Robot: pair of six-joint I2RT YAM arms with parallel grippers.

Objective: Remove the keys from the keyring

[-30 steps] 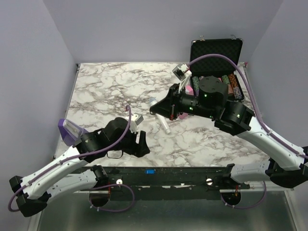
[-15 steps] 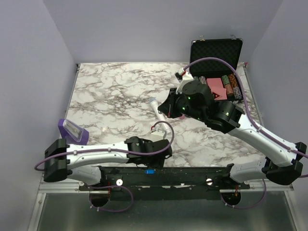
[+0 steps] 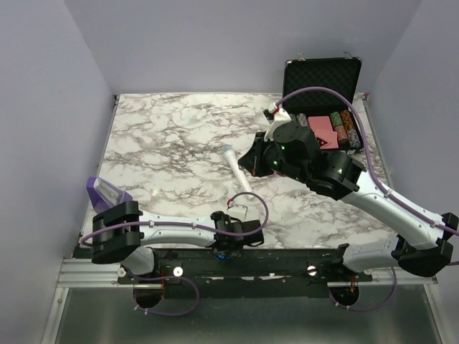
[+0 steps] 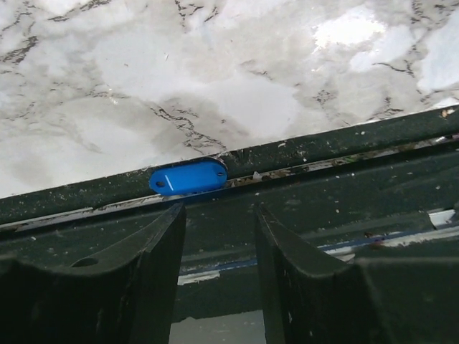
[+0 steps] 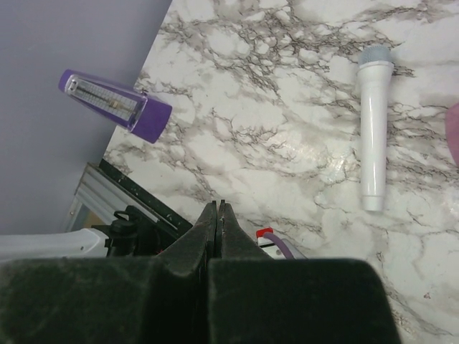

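A small bright blue key tag lies on the black rail at the table's near edge; the keys and the keyring are hidden. My left gripper (image 4: 219,215) hovers just short of it, open, with nothing between its dark fingers (image 4: 154,258). From above, the left gripper (image 3: 233,244) sits low over the front edge of the marble table (image 3: 165,136). My right gripper (image 5: 218,204) is shut on nothing, held above the marble near mid-table (image 3: 247,162).
A white-and-grey microphone (image 3: 237,168) (image 5: 374,129) lies mid-table beside the right gripper. A purple metronome (image 3: 107,192) (image 5: 115,104) stands at the left edge. An open black case (image 3: 323,93) with poker chips sits at the back right.
My left arm has swung right and down to the table's front edge, and its jaws have narrowed. The right arm pulled back slightly, then held still, shut.
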